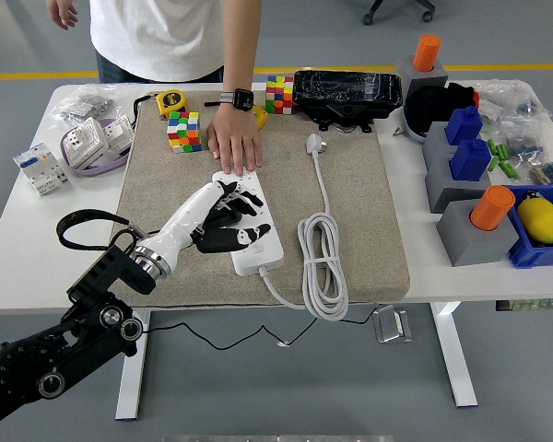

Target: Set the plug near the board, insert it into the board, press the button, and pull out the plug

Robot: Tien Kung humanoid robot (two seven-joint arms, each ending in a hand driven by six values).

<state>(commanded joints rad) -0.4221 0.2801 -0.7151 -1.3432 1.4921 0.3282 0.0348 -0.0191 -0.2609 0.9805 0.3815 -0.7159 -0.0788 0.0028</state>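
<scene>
On the tan mat (166, 198) that covers the middle of the white table (18, 249), my left hand (223, 221) lies over the white power strip (256, 247), fingers spread and relaxed across its top, gripping nothing. My black arm comes in from the near left corner.

At the strip's far end a person's hand (234, 147) presses flat on it, palm down, a dark watch (237, 98) on the wrist. Their fingertips sit just beyond mine.

The plug (314, 144) lies loose on the mat to the right, well apart from the strip's sockets and toward the far side. Its white cord (323, 267) runs toward me, gathers in a long coil just right of the strip, then bends back into the strip's near end.

Far left on the mat sits a colour cube (185, 131), with a yellow tape measure (170, 101) beyond it and a second cube (279, 94) beside a black box (347, 92). Grey blocks with orange and blue tops (470, 175) crowd the right side of the table.
</scene>
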